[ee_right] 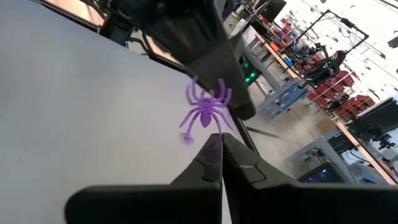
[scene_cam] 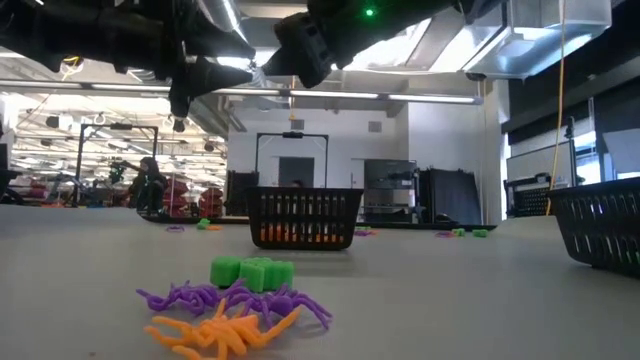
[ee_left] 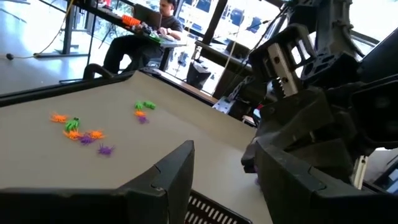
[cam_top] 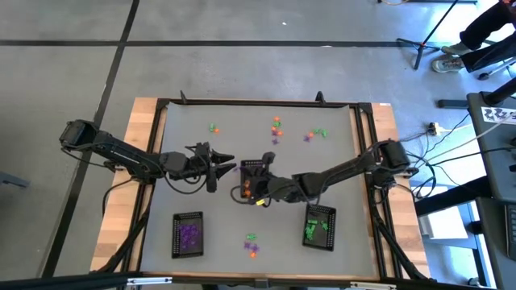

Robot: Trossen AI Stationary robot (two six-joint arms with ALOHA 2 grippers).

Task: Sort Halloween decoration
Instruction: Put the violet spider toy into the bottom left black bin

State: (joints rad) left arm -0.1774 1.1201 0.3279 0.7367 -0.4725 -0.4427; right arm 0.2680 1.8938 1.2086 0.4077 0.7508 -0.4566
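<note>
A purple spider (ee_right: 205,112), one of the Halloween decoration pieces, hangs in the air at the tips of my shut right gripper (ee_right: 219,140), which is over the table's middle (cam_top: 246,192). My left gripper (ee_left: 224,174) stands open close by, level, pointing at the right one (cam_top: 230,167). One of its dark fingers (ee_right: 211,50) stands right behind the spider. Whether it touches the spider, I cannot tell. More orange, purple and green pieces lie at the far side (cam_top: 276,126) and near the front edge (scene_cam: 240,305). My right gripper pinches the purple spider by one of its legs, only at the free ends of its two fingers. The spider sticks out beyond the fingertips, legs spread, lifted clear of the table.
A black mesh tray with orange pieces (cam_top: 254,171) stands at the middle, under both grippers. One tray with purple pieces (cam_top: 188,234) sits at the near left, another with green pieces (cam_top: 320,226) at the near right. A person (ee_left: 155,25) sits beyond the far edge.
</note>
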